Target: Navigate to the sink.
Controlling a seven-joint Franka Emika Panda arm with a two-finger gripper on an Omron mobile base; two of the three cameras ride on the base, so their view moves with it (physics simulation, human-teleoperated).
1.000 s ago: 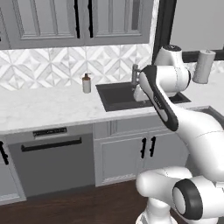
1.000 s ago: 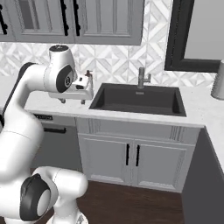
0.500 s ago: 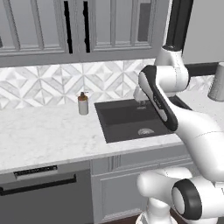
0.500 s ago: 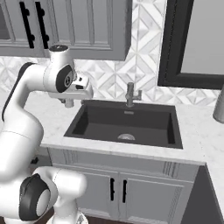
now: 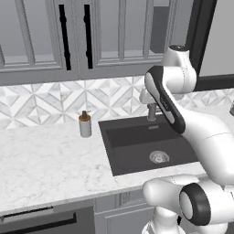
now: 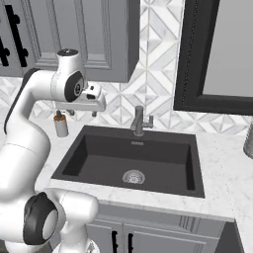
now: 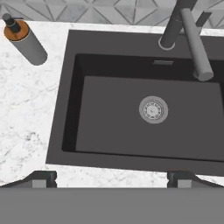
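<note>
Dark charcoal sink (image 6: 133,160) sunk into the white marbled tabletop (image 5: 45,169), directly in front of the robot. Nothing inside the basin but a round silver drain (image 7: 153,109) near the middle of its floor. Short grey faucet (image 6: 140,121) on the sink's back rim, spout reaching forward over the basin. Left of the sink, on the tabletop by the patterned tile backsplash (image 5: 41,100) — a small grey soap dispenser (image 5: 85,124) with a brown top and a dark pump, well apart from the basin's edge; contents not visible.

Tool (image 6: 81,112) held high above the sink's front edge, left of its middle, between the soap dispenser and the faucet in the right base view, pointing down. In the hand view, sink straight below the tool (image 7: 112,177), drain slightly past centre, faucet at the far right of the basin, dispenser at the far left beyond the sink's rim. Two dark fingertips (image 7: 41,178) spread far apart at the bottom of that view — released, nothing between them.

Above the sink, grey upper cabinets (image 5: 68,36) with black handles. To the sink's right, a black-framed window (image 6: 217,54) on the wall.
</note>
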